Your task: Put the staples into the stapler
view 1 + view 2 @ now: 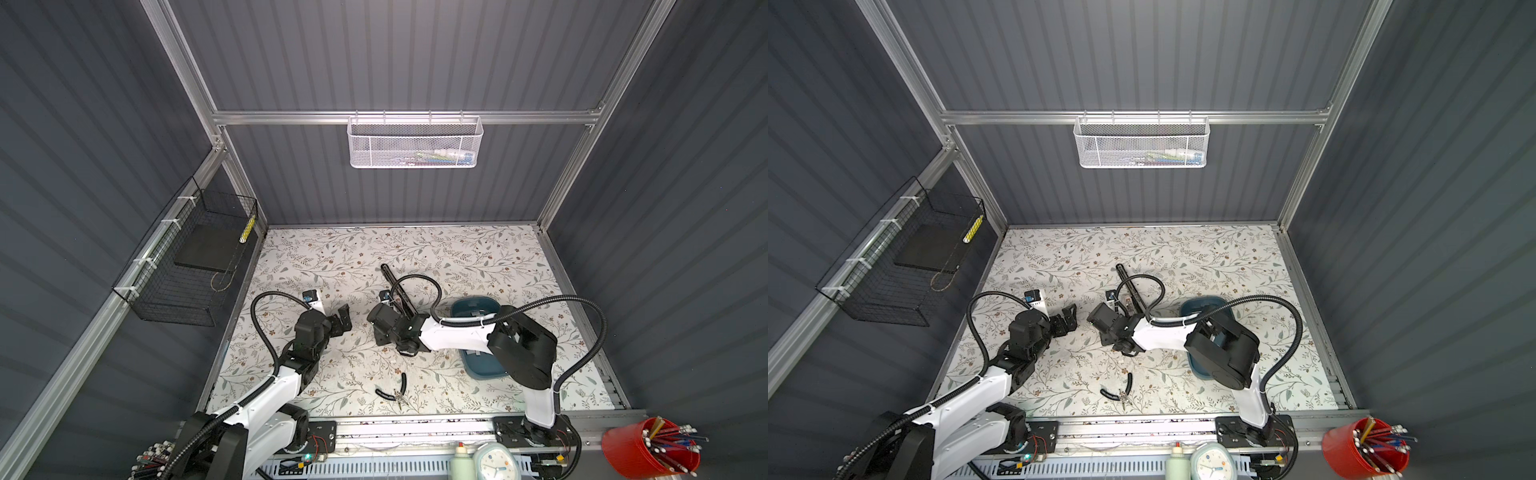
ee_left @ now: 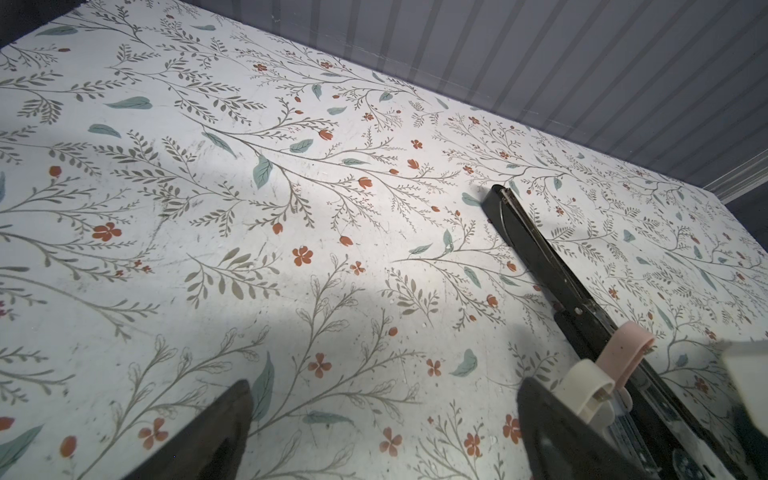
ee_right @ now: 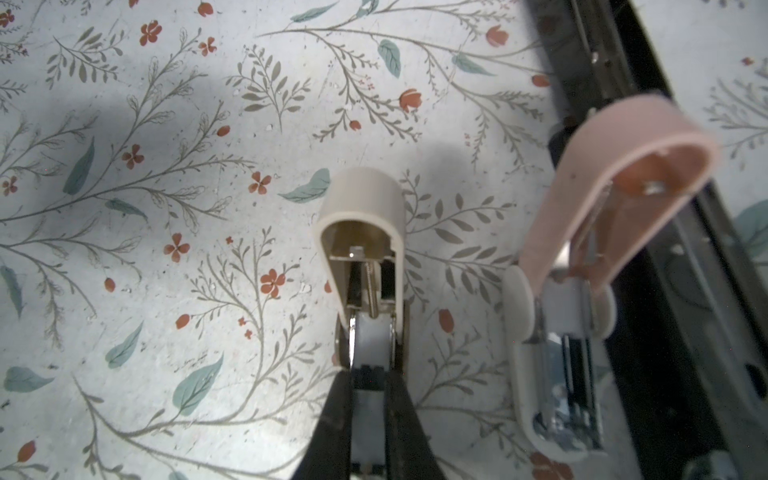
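Black-handled pliers (image 1: 402, 382) lie nearest my side, at about 6 o'clock on the floral table (image 1: 353, 365). Off the table's 5 o'clock corner stands a red cup (image 1: 648, 453) full of pencils.

Further in, at about 9 o'clock, the left gripper (image 1: 345, 318) hangs over bare tabletop. Its jaws are spread wide with nothing between them.

At the middle, the right gripper (image 3: 369, 376) has its jaws pinched onto a small grey strip of staples over a small cream stapler (image 3: 359, 195), and its rounded cap points away from the wrist. I cannot tell whether it touches the table. Just beside it is a small pink stapler (image 3: 623, 137), hinged open with its metal channel showing, and it sits against the black stapler (image 1: 388, 274). That long black stapler lies flat and runs from the middle out towards 11 o'clock.

At 3 o'clock, partly under the right arm, sits a blue tray (image 1: 484, 368). The other staples (image 1: 476, 353) lie in it as small pale strips, too small for me to count.

Furthest out, a black wire basket (image 1: 183, 270) hangs on the 9 o'clock wall. A white mesh basket (image 1: 415, 145) hangs on the rail at 12 o'clock.
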You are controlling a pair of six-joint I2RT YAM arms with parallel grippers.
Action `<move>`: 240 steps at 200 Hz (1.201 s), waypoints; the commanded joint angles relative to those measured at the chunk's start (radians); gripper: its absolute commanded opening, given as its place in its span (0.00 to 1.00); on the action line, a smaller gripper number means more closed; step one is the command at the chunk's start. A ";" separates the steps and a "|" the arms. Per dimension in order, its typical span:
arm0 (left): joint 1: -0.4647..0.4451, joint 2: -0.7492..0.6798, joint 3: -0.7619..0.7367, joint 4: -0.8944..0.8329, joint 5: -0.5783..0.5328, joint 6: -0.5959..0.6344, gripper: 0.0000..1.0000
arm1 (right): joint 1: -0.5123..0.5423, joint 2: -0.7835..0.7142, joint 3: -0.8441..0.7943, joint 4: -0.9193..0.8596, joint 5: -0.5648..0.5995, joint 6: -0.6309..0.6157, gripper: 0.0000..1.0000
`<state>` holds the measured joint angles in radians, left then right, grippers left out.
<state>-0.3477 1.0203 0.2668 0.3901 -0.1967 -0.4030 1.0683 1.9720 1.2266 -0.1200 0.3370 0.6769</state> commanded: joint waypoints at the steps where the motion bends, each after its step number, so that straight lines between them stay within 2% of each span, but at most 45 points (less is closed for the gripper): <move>1: 0.003 -0.002 -0.012 0.011 0.012 0.012 0.99 | 0.008 -0.018 -0.023 -0.026 0.002 0.018 0.21; 42: 0.003 0.000 -0.012 0.011 0.012 0.013 0.99 | 0.010 -0.031 -0.025 -0.025 0.004 0.016 0.31; 58: 0.003 0.000 -0.012 0.010 0.012 0.013 0.99 | 0.010 -0.044 -0.023 -0.034 0.005 0.012 0.32; 88: 0.003 0.001 -0.009 0.007 0.016 0.015 0.99 | 0.009 -0.141 -0.032 -0.090 0.043 -0.003 0.35; 113: 0.002 0.016 -0.002 0.012 0.031 0.024 0.99 | 0.010 -0.291 -0.064 -0.174 0.129 -0.021 0.38; 139: 0.001 0.025 0.002 0.013 0.045 0.030 0.99 | 0.007 -0.482 -0.090 -0.332 0.276 -0.023 0.39; 152: 0.001 0.022 0.001 0.015 0.052 0.032 0.99 | 0.000 -0.577 -0.120 -0.399 0.354 -0.005 0.45; 178: 0.001 0.013 -0.006 0.018 0.060 0.034 0.99 | -0.047 -0.720 -0.163 -0.543 0.461 0.028 0.45; 189: 0.001 0.010 -0.007 0.014 0.065 0.033 0.99 | -0.091 -0.766 -0.190 -0.579 0.446 0.035 0.44; 205: 0.001 0.010 -0.006 0.012 0.065 0.034 0.99 | -0.193 -0.817 -0.238 -0.610 0.354 0.058 0.43; 218: 0.001 0.013 -0.003 0.012 0.066 0.035 0.99 | -0.277 -0.846 -0.298 -0.594 0.261 0.060 0.41; 240: 0.002 0.027 0.001 0.016 0.059 0.038 0.99 | -0.374 -0.907 -0.399 -0.531 0.174 0.054 0.42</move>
<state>-0.3477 1.0431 0.2668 0.3904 -0.1440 -0.3878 0.7654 1.1053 0.9112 -0.6319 0.6266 0.7166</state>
